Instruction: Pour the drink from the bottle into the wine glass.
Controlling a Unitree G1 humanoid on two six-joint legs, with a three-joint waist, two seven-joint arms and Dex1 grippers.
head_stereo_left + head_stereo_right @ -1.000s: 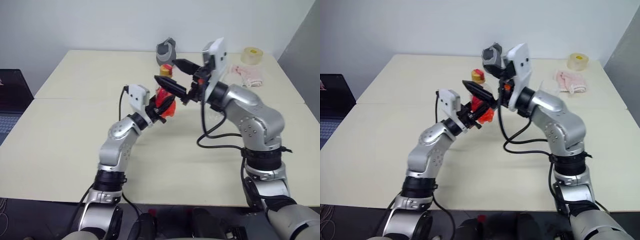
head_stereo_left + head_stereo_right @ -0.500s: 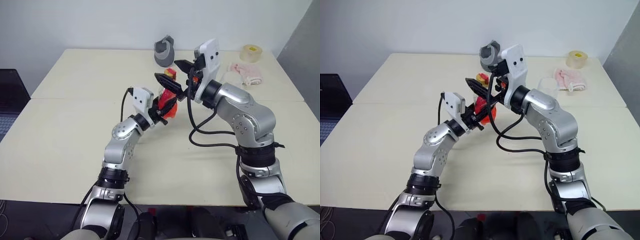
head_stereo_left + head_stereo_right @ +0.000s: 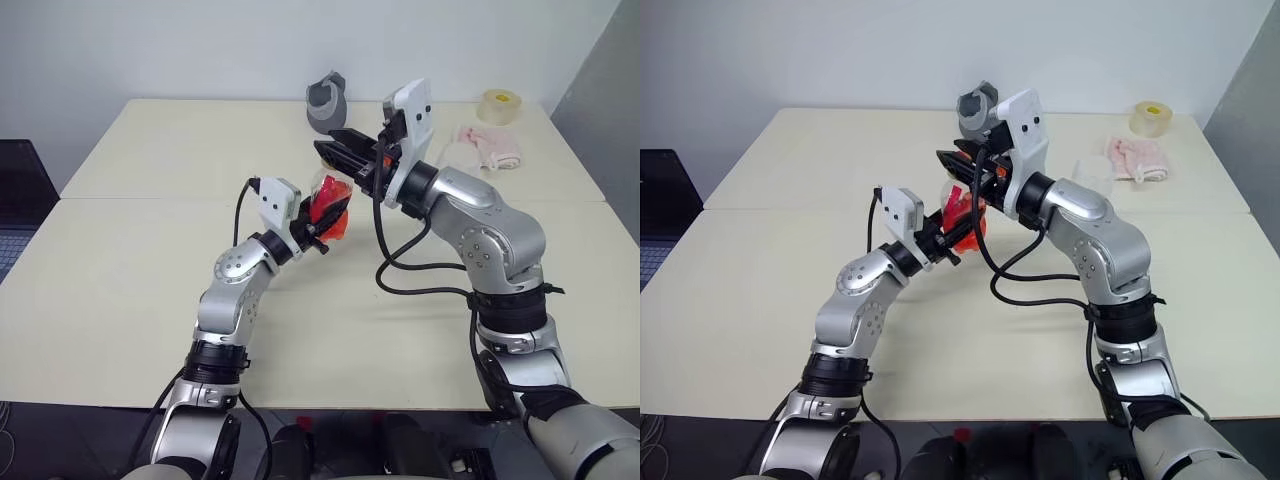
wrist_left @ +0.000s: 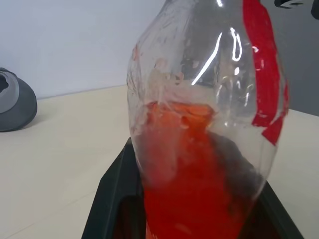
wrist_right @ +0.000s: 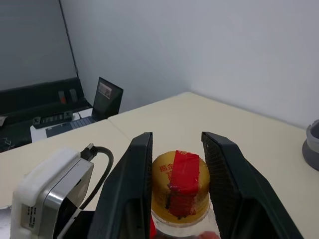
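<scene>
The bottle, with the red drink filling its lower part, is held above the desk, grasped by our left hand around its body. Our right hand, wide open a moment ago, has now narrowed its fingers to both sides of the yellow cap; whether they already press it, we cannot tell. We judge the cap is about to be unscrewed, so pouring is not yet possible.

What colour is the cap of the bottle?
Yellow-orange, with a strip of red tape across it; the cap shows best in the right wrist view.
</scene>
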